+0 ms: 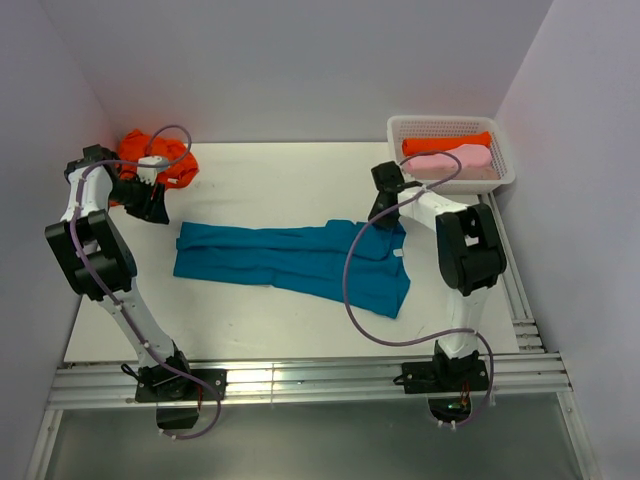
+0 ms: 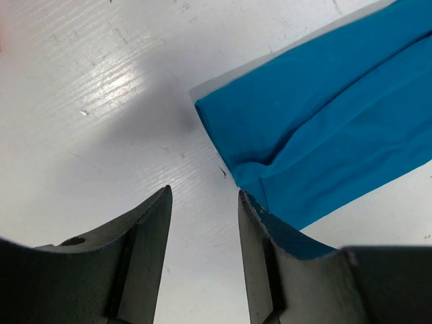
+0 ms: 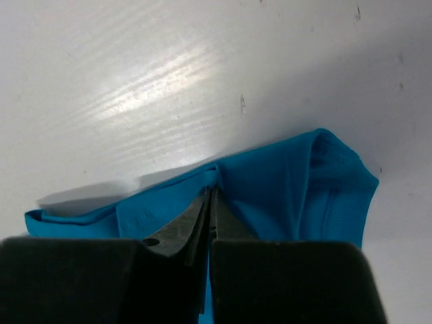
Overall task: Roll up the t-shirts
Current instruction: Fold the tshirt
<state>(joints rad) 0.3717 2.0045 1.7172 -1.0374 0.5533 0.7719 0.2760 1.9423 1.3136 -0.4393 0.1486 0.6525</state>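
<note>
Across the middle of the white desk [image 1: 250, 330] lies the teal t-shirt [image 1: 290, 262], folded lengthwise into a long band running left to right, its wider end toward the right arm. At that end the right claw [image 1: 384, 220] is down on the cloth. Its wrist view shows the two fingers pressed together, with a raised fold of the teal fabric pinched at their tips.

The left claw [image 1: 155, 210] stands just beyond the band's left end, near it but not gripping it. Seen from its wrist, its fingers are parted with bare desk between them. The corner of the teal band lies just beside one finger, which hides a little of the cloth; whether they touch I cannot tell.

Behind the left claw, at the far left of the desk, sits a crumpled orange t-shirt [image 1: 133, 148]. In the far right corner a white lattice basket [image 1: 505, 182] holds a rolled orange t-shirt [image 1: 445, 143] and a rolled pink t-shirt [image 1: 455, 160], side by side.
</note>
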